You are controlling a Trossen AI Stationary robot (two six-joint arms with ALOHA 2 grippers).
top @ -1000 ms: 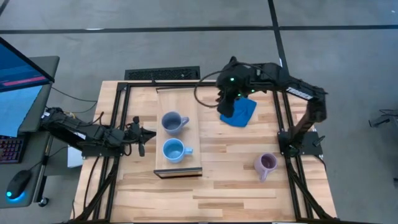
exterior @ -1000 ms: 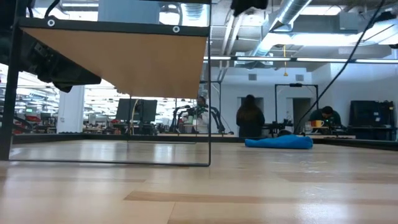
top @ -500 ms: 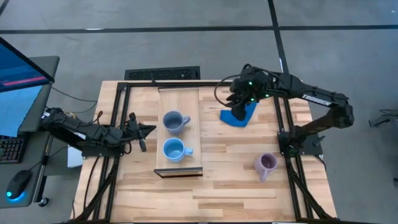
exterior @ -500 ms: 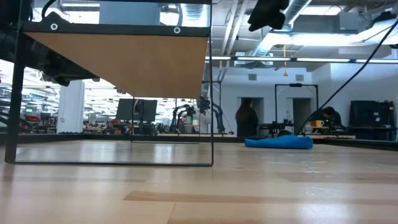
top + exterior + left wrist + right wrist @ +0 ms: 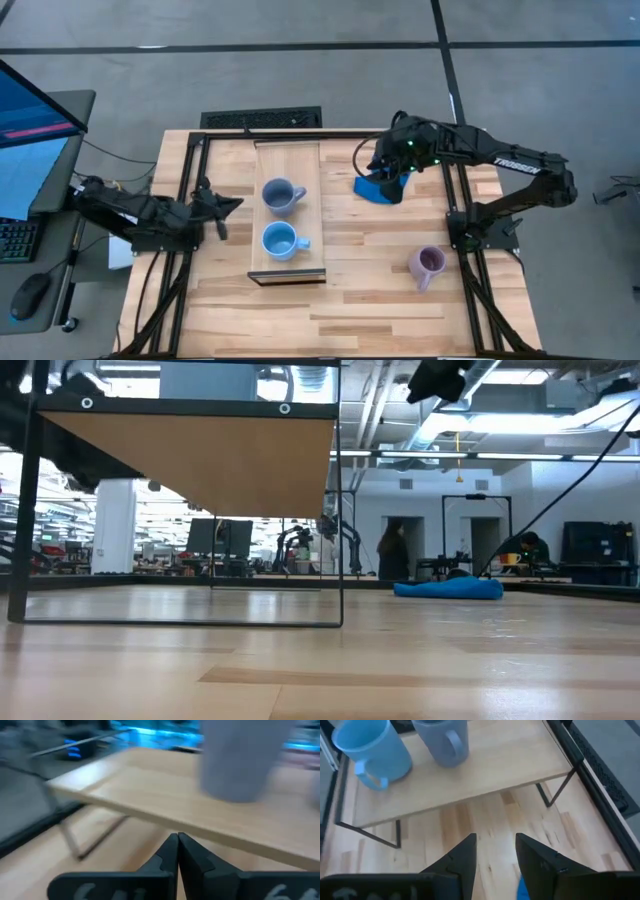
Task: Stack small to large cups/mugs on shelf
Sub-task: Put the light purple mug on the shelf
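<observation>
Two mugs on shelf: slate blue mug [image 5: 281, 195] and sky blue mug [image 5: 280, 241] stand on the shelf [image 5: 288, 158], slate one nearer the tabletop's far edge.
Lilac mug [image 5: 428, 264]: on tabletop near right edge, well apart from both grippers.
Left gripper [image 5: 218, 205]: fingers pressed together, beside shelf's left side, holds nothing, slate mug ahead.
Right gripper [image 5: 495, 851]: fingers spread, empty, above blue cloth [image 5: 384, 187], mugs ahead.
Change: left gripper has drawn back from shelf; right arm has swung further right.
</observation>
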